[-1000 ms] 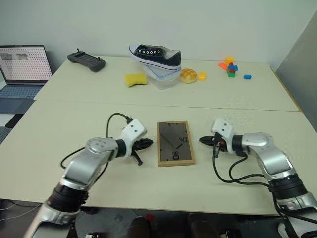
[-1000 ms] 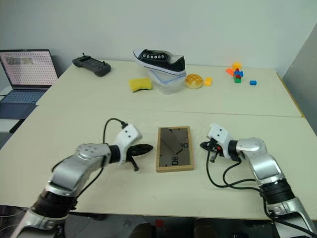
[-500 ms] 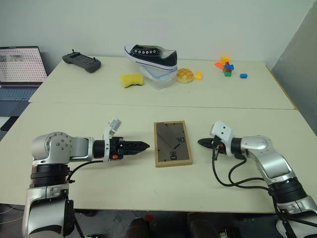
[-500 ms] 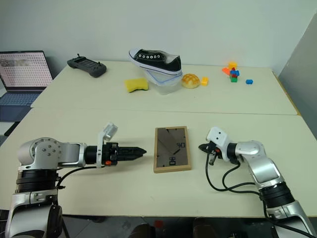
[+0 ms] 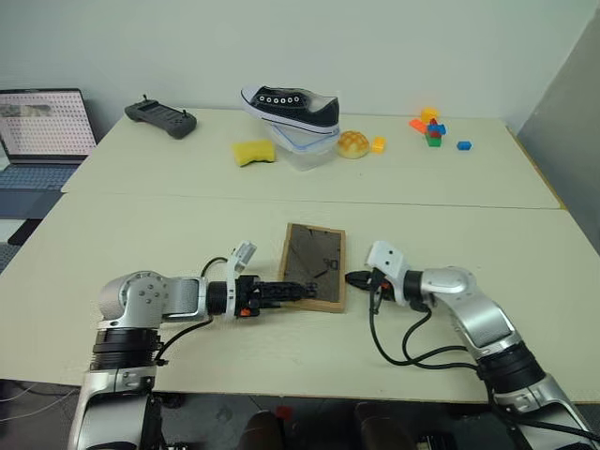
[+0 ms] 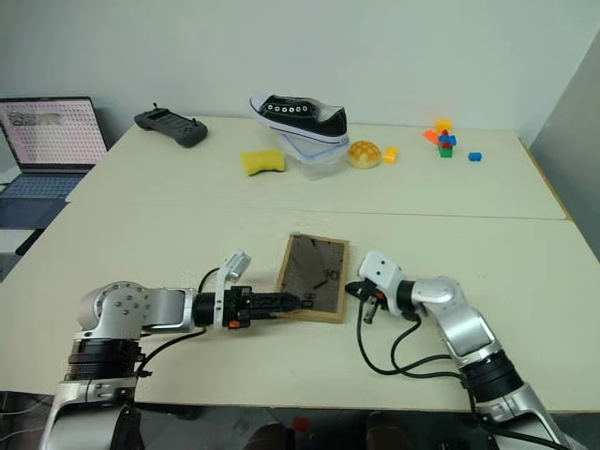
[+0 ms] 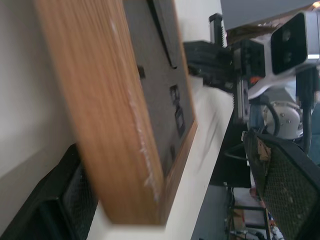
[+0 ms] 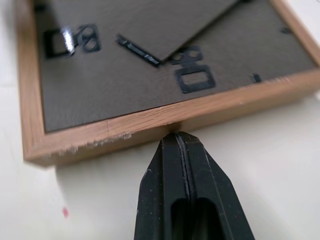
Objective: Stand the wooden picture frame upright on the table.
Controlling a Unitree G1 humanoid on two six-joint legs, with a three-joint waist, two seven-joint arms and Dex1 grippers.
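No legible text anywhere.

frame between both grippers, near edge of table.
the wooden picture frame lay back-up on the table, its left side tilted up. left gripper stood at its left edge, right gripper touching its right edge. a shoe, sponge and blocks sat behind.

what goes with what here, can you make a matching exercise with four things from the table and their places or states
Things:
1. wooden picture frame
2. right gripper
3. sneaker
4. yellow sponge

Places or states:
a. resting on a clear container
b. back side up, between the two grippers
c. lying on the far table, beside the container
d. shut, tip at the frame's wooden edge

Pairs: 1-b, 2-d, 3-a, 4-c
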